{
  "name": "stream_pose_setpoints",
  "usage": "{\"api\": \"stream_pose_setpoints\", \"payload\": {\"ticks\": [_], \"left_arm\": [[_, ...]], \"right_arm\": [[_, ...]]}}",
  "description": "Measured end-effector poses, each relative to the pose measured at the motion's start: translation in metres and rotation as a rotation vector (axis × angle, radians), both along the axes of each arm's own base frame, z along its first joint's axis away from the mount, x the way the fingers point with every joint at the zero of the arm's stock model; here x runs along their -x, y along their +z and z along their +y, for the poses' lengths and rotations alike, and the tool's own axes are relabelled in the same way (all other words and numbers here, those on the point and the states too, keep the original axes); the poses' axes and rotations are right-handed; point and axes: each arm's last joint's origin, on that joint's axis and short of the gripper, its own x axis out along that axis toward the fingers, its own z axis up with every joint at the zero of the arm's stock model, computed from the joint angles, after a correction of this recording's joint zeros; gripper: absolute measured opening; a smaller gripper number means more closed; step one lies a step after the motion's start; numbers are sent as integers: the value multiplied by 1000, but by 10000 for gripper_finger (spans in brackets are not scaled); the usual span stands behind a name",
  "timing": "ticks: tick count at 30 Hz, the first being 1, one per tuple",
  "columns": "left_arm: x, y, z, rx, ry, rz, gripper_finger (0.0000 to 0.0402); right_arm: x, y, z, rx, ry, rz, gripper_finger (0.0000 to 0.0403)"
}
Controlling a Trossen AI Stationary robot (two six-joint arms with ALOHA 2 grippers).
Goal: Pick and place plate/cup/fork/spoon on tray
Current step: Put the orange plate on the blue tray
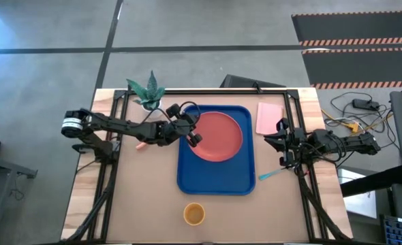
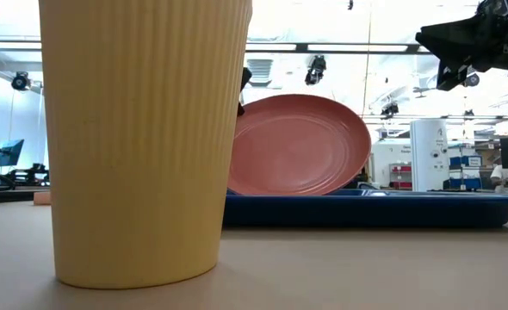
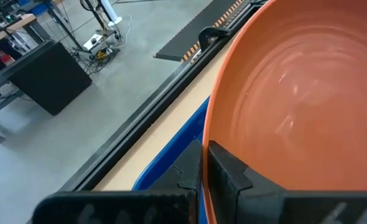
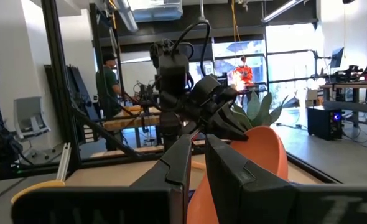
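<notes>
The coral-pink plate (image 1: 220, 136) stands tilted on the blue tray (image 1: 214, 182). My left gripper (image 1: 191, 134) is shut on the plate's left rim. In the low view the plate (image 2: 297, 146) leans with its left side raised. My right gripper (image 1: 281, 145) hangs shut and empty above the table by the tray's right edge; it also shows in the low view (image 2: 461, 52). The yellow cup (image 1: 194, 214) stands near the front edge. The teal spoon (image 1: 272, 175) lies right of the tray. The fork's pale handle (image 1: 141, 145) shows under my left arm. My left gripper pinches the plate's left rim (image 3: 211, 134) between its two fingers, one finger (image 3: 230, 174) on the plate's inner face and the other on its underside. The fingers come from the table's left. The held side is raised, and the plate's lower edge (image 2: 323, 191) rests in the tray.
A pale pink rectangular pad (image 1: 269, 118) lies right of the tray's far corner. A green plant (image 1: 146, 90) stands at the far left. The cup (image 2: 142, 138) fills the low view's left half. Bare table lies between the tray and the front edge.
</notes>
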Motion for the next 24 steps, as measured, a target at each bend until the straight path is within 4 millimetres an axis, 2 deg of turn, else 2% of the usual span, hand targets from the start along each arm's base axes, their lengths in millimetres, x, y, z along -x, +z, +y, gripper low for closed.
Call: {"api": "stream_pose_setpoints", "payload": {"ticks": [14,24], "left_arm": [[1,-2,1,1,2,6,3],[1,-2,4,-1,11,8,59]], "right_arm": [[0,0,0,-12,3,4,38],[0,0,0,-15,4,3,38]]}}
